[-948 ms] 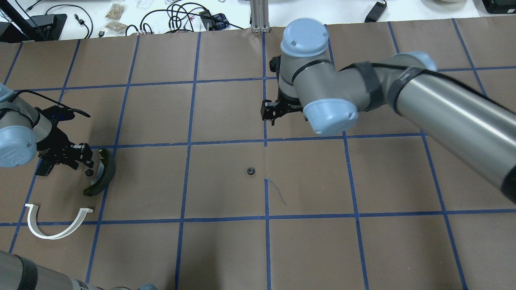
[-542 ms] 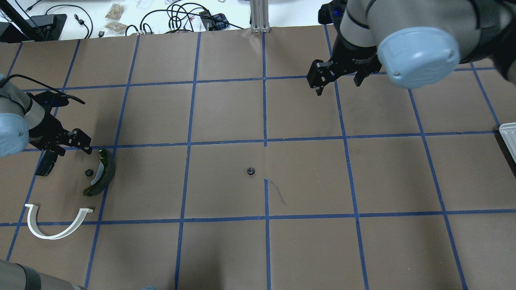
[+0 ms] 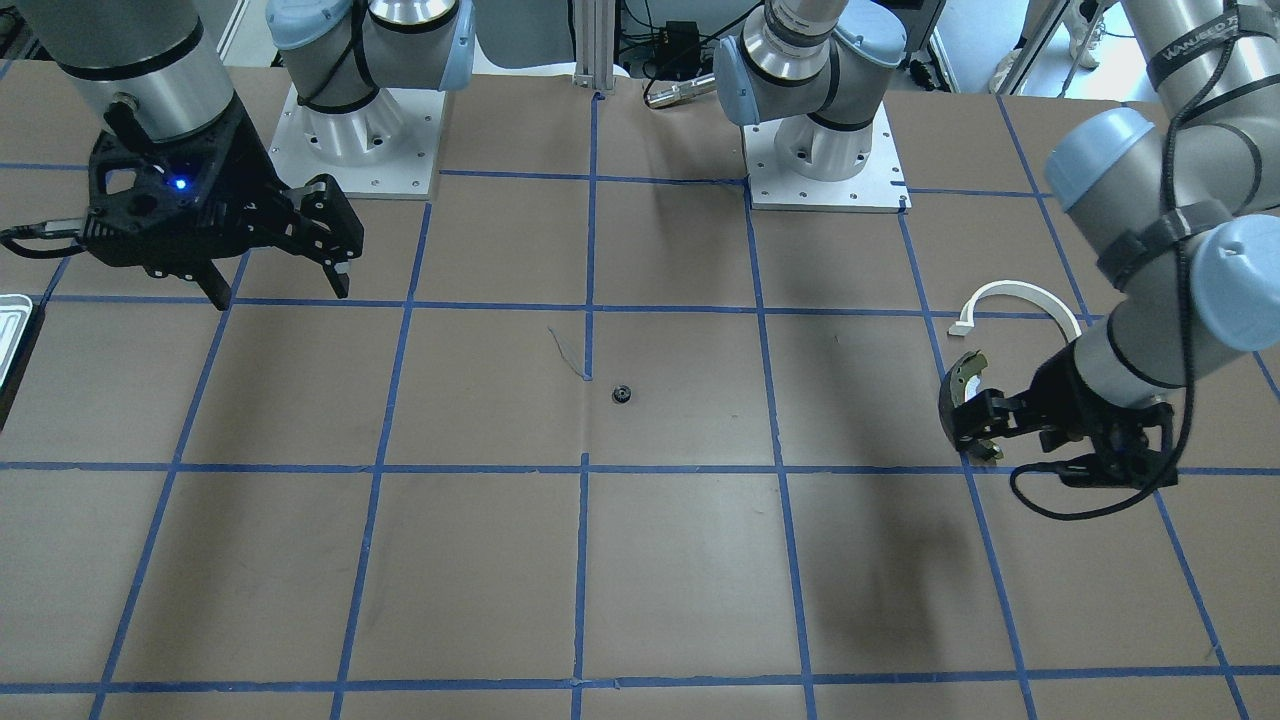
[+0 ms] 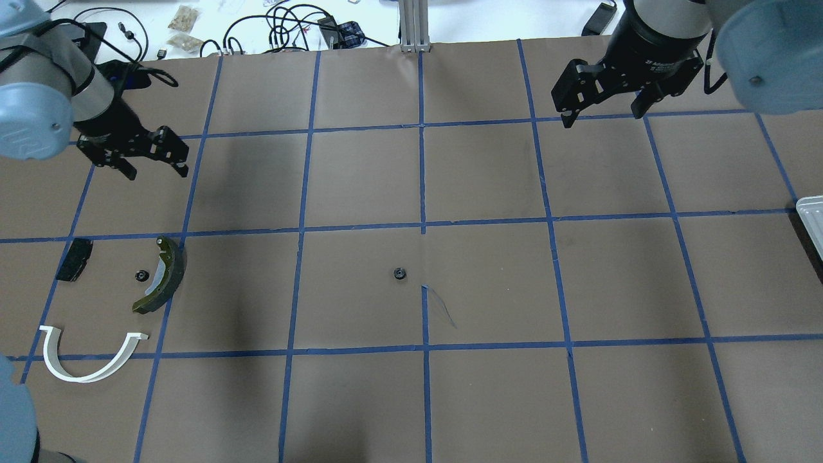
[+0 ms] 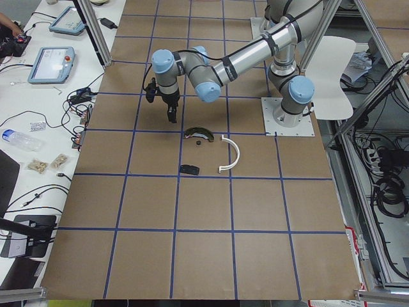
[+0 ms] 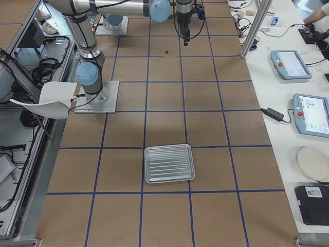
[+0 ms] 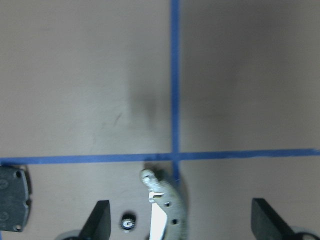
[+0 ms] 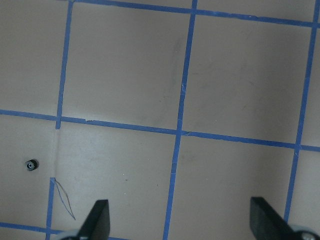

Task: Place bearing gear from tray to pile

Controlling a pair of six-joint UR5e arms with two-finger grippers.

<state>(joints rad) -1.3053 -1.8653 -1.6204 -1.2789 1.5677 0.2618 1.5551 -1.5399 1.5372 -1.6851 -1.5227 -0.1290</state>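
One small black bearing gear [image 4: 139,276] lies in the pile, between the olive brake shoe [image 4: 162,275] and the black pad [image 4: 73,260], with the white half-ring bracket [image 4: 90,357] nearer me. A second small gear [image 4: 399,273] lies alone at mid-table. My left gripper [image 4: 157,172] hangs open and empty beyond the pile; its wrist view shows the gear [image 7: 128,221] beside the shoe [image 7: 167,207]. My right gripper [image 4: 601,118] is open and empty at the far right. The tray [image 6: 169,163] holds nothing and shows only its edge [image 4: 811,222] in the overhead view.
Brown paper with a blue tape grid covers the table. Cables and small bags [image 4: 186,29] lie past the far edge. The two arm bases [image 3: 355,135] stand at the robot's side. Tablets [image 6: 311,113] sit on a side bench.
My left gripper has lifted off the pile and moved toward the far edge, leaving the small gear by the brake shoe. The right arm swung from mid-table to the far right.
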